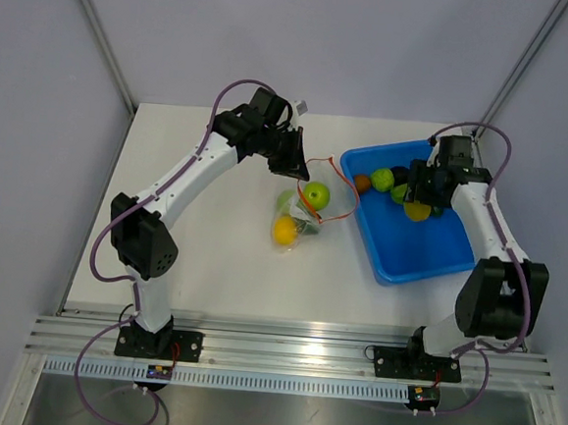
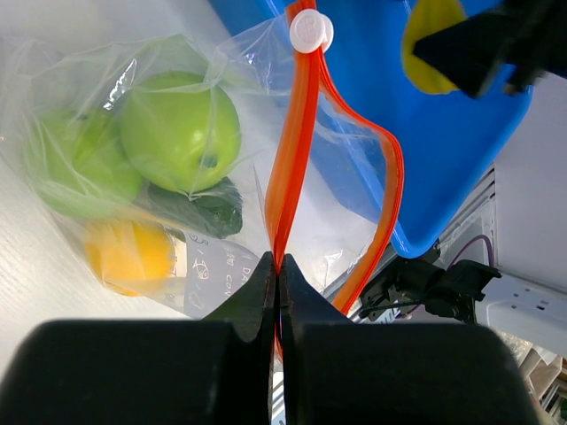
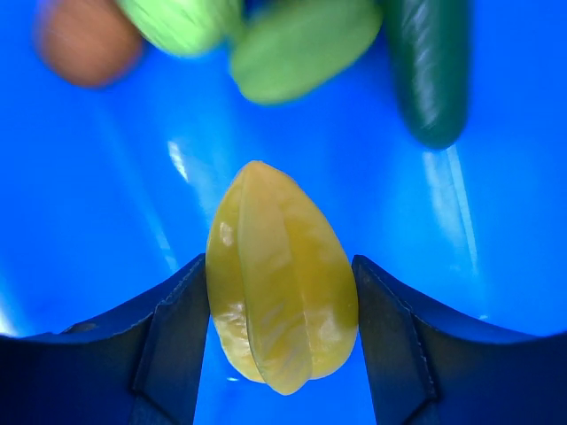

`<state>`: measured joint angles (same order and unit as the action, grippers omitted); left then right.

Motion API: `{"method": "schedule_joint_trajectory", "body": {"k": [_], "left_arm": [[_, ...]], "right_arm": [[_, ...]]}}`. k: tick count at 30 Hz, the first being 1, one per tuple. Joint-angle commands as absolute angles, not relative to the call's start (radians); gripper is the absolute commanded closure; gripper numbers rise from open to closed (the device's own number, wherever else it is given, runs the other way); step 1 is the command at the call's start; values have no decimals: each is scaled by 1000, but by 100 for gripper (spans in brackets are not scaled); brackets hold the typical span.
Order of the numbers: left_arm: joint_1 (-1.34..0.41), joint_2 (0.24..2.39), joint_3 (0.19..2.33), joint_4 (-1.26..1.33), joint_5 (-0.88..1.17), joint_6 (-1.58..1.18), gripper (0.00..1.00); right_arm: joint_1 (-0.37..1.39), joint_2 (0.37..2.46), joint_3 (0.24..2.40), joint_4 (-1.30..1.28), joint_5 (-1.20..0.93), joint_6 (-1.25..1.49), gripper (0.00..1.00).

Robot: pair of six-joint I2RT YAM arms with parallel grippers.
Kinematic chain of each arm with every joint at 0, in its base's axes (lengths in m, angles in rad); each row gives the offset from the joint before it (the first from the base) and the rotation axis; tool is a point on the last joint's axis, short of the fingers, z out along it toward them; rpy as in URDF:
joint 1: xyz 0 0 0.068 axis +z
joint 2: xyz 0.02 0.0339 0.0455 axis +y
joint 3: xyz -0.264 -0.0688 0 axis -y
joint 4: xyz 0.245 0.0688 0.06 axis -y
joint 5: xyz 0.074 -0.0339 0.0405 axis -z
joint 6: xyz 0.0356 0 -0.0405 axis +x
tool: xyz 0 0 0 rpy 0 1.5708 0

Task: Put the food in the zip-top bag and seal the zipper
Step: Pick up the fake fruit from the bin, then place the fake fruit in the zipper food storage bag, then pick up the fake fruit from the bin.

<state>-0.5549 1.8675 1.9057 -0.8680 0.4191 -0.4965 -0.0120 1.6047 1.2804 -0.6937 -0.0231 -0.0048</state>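
The clear zip-top bag (image 1: 304,209) lies mid-table, holding a green apple (image 1: 316,194), an orange fruit (image 1: 284,230) and dark green food. Its red-orange zipper (image 1: 338,177) loops open toward the tray. My left gripper (image 1: 293,162) is shut on the zipper strip (image 2: 292,168); a white slider (image 2: 310,31) sits at the strip's far end. My right gripper (image 1: 420,206) is shut on a yellow starfruit (image 3: 279,274) above the blue tray (image 1: 448,250) floor.
The blue tray holds a brown fruit (image 3: 87,40), two green fruits (image 3: 297,44) and a dark green cucumber (image 3: 434,71). The tray's left rim (image 1: 358,204) lies close to the bag's mouth. Grey walls enclose the table.
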Motion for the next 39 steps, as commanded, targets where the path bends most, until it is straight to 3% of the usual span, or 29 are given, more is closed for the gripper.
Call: {"method": "schedule_joint_trajectory", "body": {"k": [1, 11, 21, 23, 24, 25, 27, 35, 39], "left_arm": [[-558, 1810, 1905, -834, 439, -502, 100], [-561, 1813, 1888, -825, 453, -509, 100], [-561, 1798, 1887, -828, 448, -509, 100], [-563, 1798, 1887, -828, 448, -509, 100], [-563, 1793, 1885, -830, 448, -511, 100], [-563, 1790, 1884, -830, 448, -511, 100], [-564, 1787, 1884, -831, 449, -509, 100], [-565, 1781, 1878, -831, 446, -506, 100], [-565, 1779, 1873, -825, 449, -508, 100]], "right_arm": [[27, 1447, 1339, -701, -55, 51, 52], [308, 1258, 1405, -646, -117, 159, 49], [544, 1422, 1460, -585, -94, 196, 49], [574, 1468, 1482, -586, -86, 201, 40], [581, 1483, 1492, -595, -78, 207, 31], [586, 1511, 1508, -609, -49, 209, 11], [588, 1520, 1537, -629, -6, 209, 1], [552, 1378, 1454, -589, 337, 283, 1], [332, 1370, 1422, -670, 335, 414, 14]]}}
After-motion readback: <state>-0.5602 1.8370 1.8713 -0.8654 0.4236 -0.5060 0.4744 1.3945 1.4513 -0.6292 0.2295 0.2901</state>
